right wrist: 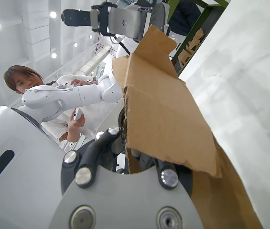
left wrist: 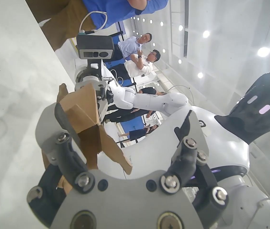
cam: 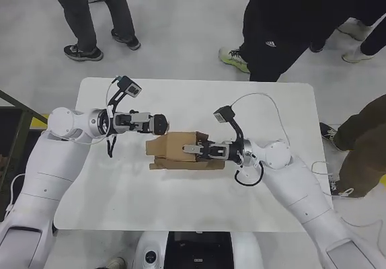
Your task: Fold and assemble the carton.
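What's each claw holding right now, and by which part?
The right claw grips the brown cardboard carton at the end nearest its own wrist. The left claw is open, holding nothing.

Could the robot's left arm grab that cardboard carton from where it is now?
Probably yes. The left gripper sits at the near end of the carton with its jaws open and nothing in between; the right gripper grips the other end, steadying it.

The brown carton is held above the white table (cam: 179, 195).
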`<state>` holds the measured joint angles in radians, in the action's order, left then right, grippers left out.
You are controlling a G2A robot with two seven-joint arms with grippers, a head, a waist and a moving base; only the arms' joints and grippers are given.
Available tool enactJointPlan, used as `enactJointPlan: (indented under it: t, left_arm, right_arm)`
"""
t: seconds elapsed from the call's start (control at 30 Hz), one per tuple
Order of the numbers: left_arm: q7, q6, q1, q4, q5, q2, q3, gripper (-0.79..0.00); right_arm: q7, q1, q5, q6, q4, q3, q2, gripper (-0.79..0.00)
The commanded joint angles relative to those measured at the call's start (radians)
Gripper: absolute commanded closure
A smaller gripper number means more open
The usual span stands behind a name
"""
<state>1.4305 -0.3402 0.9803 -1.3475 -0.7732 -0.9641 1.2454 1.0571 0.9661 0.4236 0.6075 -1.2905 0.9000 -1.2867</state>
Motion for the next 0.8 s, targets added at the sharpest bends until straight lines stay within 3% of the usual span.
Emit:
enactJointPlan:
  t: [0.0, 0.77]
  left_arm:
    - [0.005, 0.002, -0.001, -0.001, 0.001, -0.001, -0.005, -0.785]
    - [-0.013, 0.001, 0.028, -0.028, 0.025, -0.006, 0.003, -0.785]
  right_arm:
    - [-0.001, -0.002, 0.0, -0.001, 0.0, -0.005, -0.002, 0.0]
    - [-0.136, -0.002, -0.023, 0.001, 0.032, 0.081, 0.009, 0.0]
